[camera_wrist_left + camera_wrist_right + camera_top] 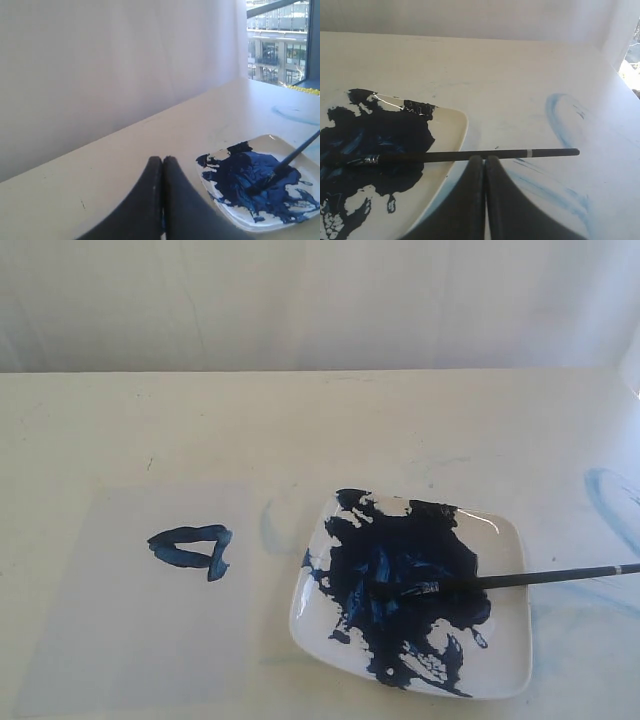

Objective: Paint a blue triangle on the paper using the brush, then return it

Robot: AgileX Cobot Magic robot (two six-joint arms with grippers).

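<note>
Task is judged essentially done. A dark-blue, lopsided triangle outline (pixel 192 549) in thick wet strokes is seen on the thin, flat grey-white paper sheet (pixel 120 640). The long black-handled, silver-ferruled brush (pixel 520 578) is laid across the glossy white square plate (pixel 505 660), bristles in paint, handle projecting over the matte bench (pixel 300 430). The left end effector (pixel 162 162) and right end effector (pixel 485 165) are pressed closed, empty.
</note>
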